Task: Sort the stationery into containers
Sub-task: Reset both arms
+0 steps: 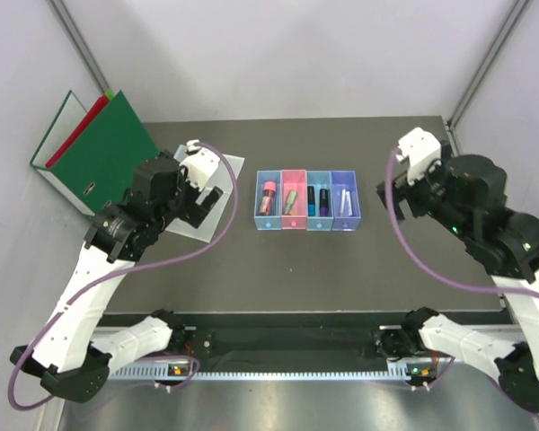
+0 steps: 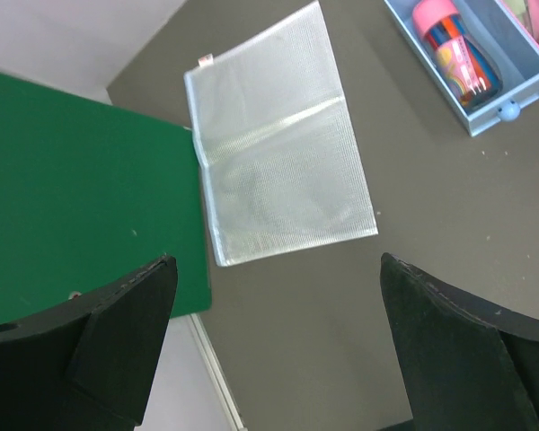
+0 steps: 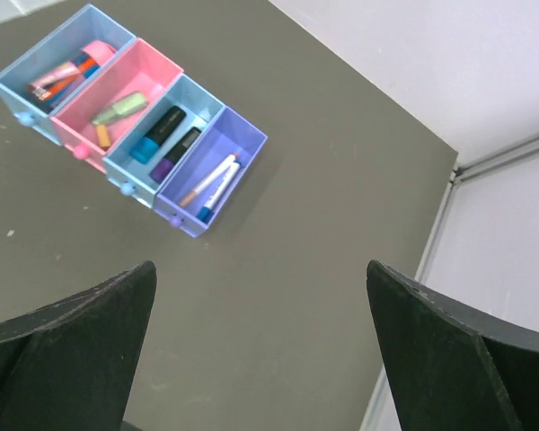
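The dark grey tabletop carries four joined bins in a row. A pink-capped tube of coloured pencils lies in the light blue one, the green highlighter and tan block in the pink, two markers in the blue, two pens in the purple. The left hand, fingers apart, hangs over a clear sleeve beside a green binder. The right hand is spread wide too, right of the bins.

Translucent plastic bins, matt table
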